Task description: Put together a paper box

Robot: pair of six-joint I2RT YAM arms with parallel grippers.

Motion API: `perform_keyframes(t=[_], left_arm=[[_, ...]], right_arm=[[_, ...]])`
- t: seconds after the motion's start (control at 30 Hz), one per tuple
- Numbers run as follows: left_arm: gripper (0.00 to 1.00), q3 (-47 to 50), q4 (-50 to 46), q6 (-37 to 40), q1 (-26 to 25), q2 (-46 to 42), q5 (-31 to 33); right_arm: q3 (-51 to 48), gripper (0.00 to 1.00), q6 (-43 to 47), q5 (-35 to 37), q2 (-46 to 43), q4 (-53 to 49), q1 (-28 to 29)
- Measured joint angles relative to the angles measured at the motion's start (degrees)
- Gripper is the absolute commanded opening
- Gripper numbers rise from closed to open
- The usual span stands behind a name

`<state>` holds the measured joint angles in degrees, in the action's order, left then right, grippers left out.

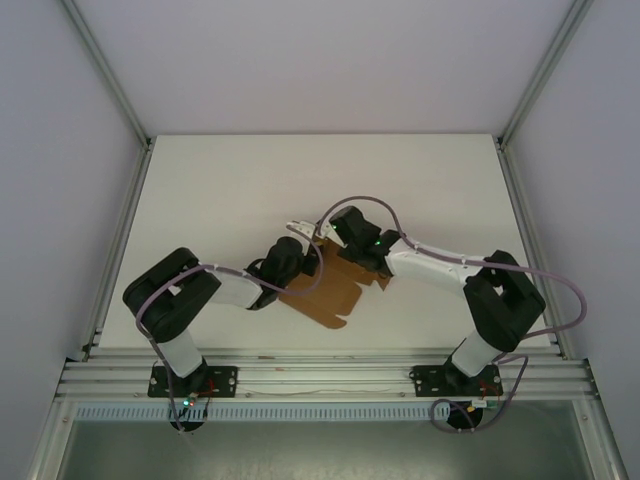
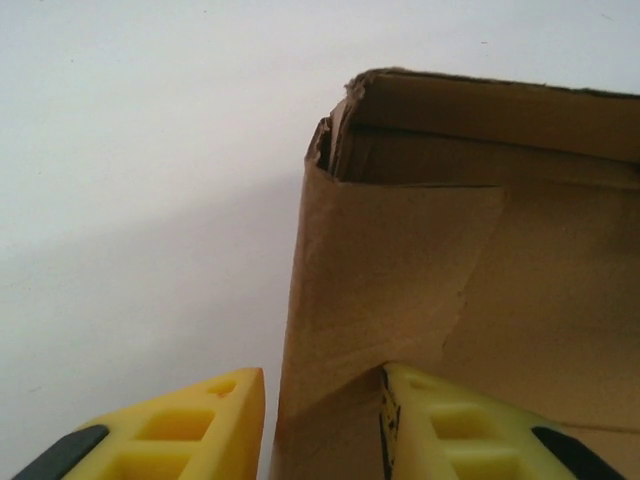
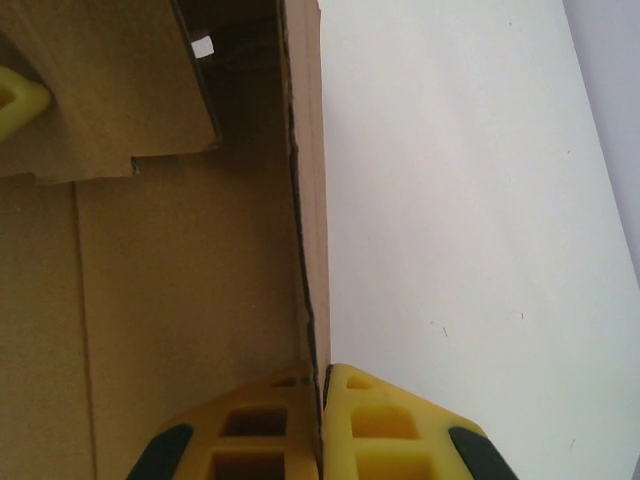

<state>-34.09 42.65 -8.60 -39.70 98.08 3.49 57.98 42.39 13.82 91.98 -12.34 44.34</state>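
Box (image 1: 335,290) sits mid-table between the two arms, slightly toward the near side. It is brown cardboard, partly folded. Its flat part with tabs lies on the table (image 1: 230,180) and points toward the near edge. Its far end is under both wrists. Left gripper (image 2: 322,375) comes in from the left and right gripper (image 3: 322,370) from the right, meeting at the box's far end.

Left wrist view: yellow fingers (image 2: 200,425) are spread, with an upright box wall standing in the gap. The right-hand finger touches the wall face. The left-hand finger stands just off the wall edge, a sliver of white table between them. The wall is not clamped. Its top corner is folded over and a bit ragged, with doubled layers visible. A slanted crease runs across the wall face.

Right wrist view: the fingers are pressed together, pinching a thin upright wall seen edge-on. The wall runs straight up the view from the fingertips. Left of the wall is the box's inside, a floor panel with a fold line and a notched flap over it higher up. Right of the wall is bare white table. Another yellow fingertip (image 3: 15,100) shows at the upper left edge, against the flap.

Top view: both wrists crowd the box's far corner, so the finger contact there is hidden.
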Motion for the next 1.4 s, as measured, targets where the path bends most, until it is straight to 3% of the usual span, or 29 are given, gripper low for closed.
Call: perform_keyframes(t=[0.17,0.23,0.3,0.43,0.5,0.67,0.87,1.1,1.4], left_arm=[[0.30,-0.55,-0.42,-0.37,0.74,0.74,-0.04],[0.18,-1.14,-0.52,-0.61,1.42,1.42,-0.26],[0.00,-1.36,-0.50,-0.85,2.36,1.70,-1.49],[0.00,-1.99,-0.63,0.07,2.69,2.16,-3.04],[0.00,-2.25,-0.28,0.04,2.69,2.82,-3.08],[0.00,-1.62,4.17,0.15,2.69,4.90,-3.06],[0.00,0.83,11.93,2.86,2.19,6.71,-2.99],[0.00,1.90,17.75,4.31,1.07,8.76,-3.06],[0.01,1.97,20.59,4.61,1.07,10.36,-3.08]], right_arm=[[-0.02,0.00,2.16,0.07,-0.22,0.33,1.44],[-0.35,0.00,3.04,-0.31,-0.59,0.79,1.92],[-0.98,0.00,3.80,-0.79,-1.33,0.96,2.19],[-1.29,0.04,4.02,-0.48,-1.75,1.25,2.12],[-1.29,0.14,3.91,-0.26,-1.73,1.03,2.12],[-1.31,0.60,0.37,-2.64,-2.78,0.61,2.40],[-1.09,0.81,-10.45,-6.58,-9.70,0.39,1.77],[-0.11,0.86,-23.85,-12.26,-15.39,4.26,-3.76],[7.93,0.82,-26.34,-13.14,-1.49,2.60,-5.88]])
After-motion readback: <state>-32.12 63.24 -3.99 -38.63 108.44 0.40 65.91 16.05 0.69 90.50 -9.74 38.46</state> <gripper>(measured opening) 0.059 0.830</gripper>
